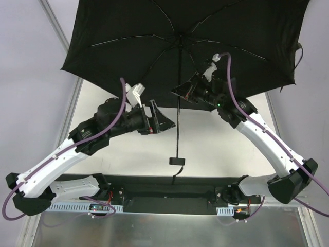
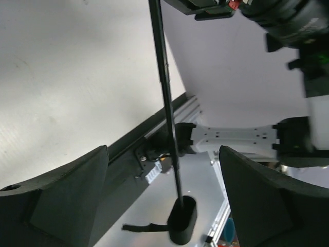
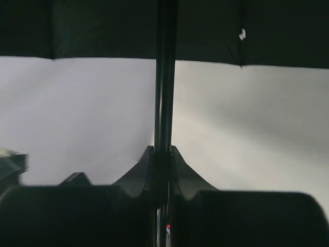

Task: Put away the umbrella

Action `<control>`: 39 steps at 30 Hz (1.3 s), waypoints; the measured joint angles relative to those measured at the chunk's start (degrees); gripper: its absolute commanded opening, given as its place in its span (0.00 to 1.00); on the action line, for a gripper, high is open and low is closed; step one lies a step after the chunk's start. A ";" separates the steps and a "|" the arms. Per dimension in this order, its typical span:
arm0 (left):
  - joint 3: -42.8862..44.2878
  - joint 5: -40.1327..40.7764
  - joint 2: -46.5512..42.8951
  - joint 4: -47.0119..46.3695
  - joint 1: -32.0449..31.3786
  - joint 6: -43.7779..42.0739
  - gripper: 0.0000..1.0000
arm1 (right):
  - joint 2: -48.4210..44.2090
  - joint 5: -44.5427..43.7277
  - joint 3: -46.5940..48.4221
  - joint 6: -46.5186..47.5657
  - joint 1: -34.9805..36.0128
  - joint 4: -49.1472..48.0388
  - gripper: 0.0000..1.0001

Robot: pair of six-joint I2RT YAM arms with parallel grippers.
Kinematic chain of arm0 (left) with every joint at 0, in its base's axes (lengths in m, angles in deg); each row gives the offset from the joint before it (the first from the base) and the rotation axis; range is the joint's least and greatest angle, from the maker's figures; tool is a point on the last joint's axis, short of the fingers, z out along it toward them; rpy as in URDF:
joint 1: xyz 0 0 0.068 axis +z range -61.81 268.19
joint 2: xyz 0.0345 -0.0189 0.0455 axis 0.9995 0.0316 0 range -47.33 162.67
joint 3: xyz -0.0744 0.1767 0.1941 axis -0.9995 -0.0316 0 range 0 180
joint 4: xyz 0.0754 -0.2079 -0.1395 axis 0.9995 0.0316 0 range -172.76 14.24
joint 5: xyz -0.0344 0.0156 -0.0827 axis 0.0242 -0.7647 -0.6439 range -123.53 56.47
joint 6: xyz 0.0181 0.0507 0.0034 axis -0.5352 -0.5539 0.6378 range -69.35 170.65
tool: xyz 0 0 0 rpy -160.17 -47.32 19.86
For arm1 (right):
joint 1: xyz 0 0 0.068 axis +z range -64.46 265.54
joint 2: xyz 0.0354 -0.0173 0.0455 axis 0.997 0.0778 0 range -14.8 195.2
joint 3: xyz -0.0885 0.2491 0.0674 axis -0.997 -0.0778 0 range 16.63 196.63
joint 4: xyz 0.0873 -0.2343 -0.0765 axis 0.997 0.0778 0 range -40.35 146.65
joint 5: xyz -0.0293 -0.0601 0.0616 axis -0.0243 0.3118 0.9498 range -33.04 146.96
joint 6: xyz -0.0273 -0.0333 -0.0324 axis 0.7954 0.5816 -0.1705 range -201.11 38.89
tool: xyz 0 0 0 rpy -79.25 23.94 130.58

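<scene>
The black umbrella (image 1: 180, 36) is open, its canopy spread across the top of the overhead view. Its thin shaft (image 1: 178, 118) runs down to a small black handle (image 1: 177, 161) with a cord loop. My right gripper (image 1: 181, 93) is shut on the shaft just below the canopy; in the right wrist view the fingers (image 3: 146, 172) clamp the shaft (image 3: 164, 103) from both sides. My left gripper (image 1: 165, 119) is open, its jaws wide apart beside the shaft, a little lower. In the left wrist view the shaft (image 2: 167, 92) and handle (image 2: 183, 220) lie between the jaws, untouched.
The white table (image 1: 128, 154) lies under the umbrella. A black rail with the arm bases (image 1: 169, 193) runs along the near edge, and a metal plate (image 1: 169, 229) lies in front of it. Grey walls flank both sides.
</scene>
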 measured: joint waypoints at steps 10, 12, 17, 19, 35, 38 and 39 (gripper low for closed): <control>-7.17 -9.11 0.83 -13.90 0.02 9.35 0.83 | -4.13 15.21 -11.30 -15.34 -3.32 -29.18 0.00; -7.13 -11.10 3.96 -15.91 0.00 10.36 0.71 | -4.39 16.50 -12.52 -17.59 -3.48 -32.92 0.00; -7.02 -13.55 5.88 -19.67 -0.02 11.89 0.53 | -4.42 18.16 -14.75 -20.48 -4.09 -38.21 0.00; -7.02 -13.79 5.66 -20.65 -0.02 12.35 0.41 | -4.42 18.47 -15.52 -21.88 -4.20 -39.93 0.00; -5.16 -6.16 4.57 -9.46 -1.97 6.49 0.00 | -8.31 15.10 -16.46 -14.23 -4.57 -24.61 0.64; -4.24 -2.89 4.72 -5.38 -2.01 4.94 0.00 | -9.68 10.95 -11.30 -8.74 -4.55 -13.97 0.79; -4.17 -2.12 4.92 -4.24 -2.10 4.70 0.00 | -10.12 8.44 -9.16 -6.49 -4.55 -10.12 0.82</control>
